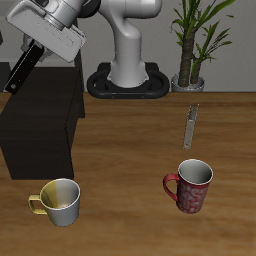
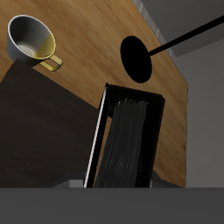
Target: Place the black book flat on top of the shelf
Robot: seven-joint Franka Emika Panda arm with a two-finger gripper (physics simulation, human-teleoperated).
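My gripper (image 1: 37,52) is shut on the black book (image 1: 22,70) and holds it in the air, tilted steeply, above the back end of the shelf (image 1: 40,132). The shelf is a low matte black box at the table's edge, and its flat top is bare. In the wrist view the black book (image 2: 128,147) fills the middle, seen along its cover with its pale page edge showing. The shelf's dark top (image 2: 35,131) lies below it. The fingertips themselves are hidden by the book.
A yellow mug (image 1: 60,200) stands in front of the shelf near the table's front edge and also shows in the wrist view (image 2: 31,42). A red mug (image 1: 190,186), a small grey bar (image 1: 190,124), a potted plant (image 1: 196,40) and the robot base (image 1: 130,72) stand away from the shelf.
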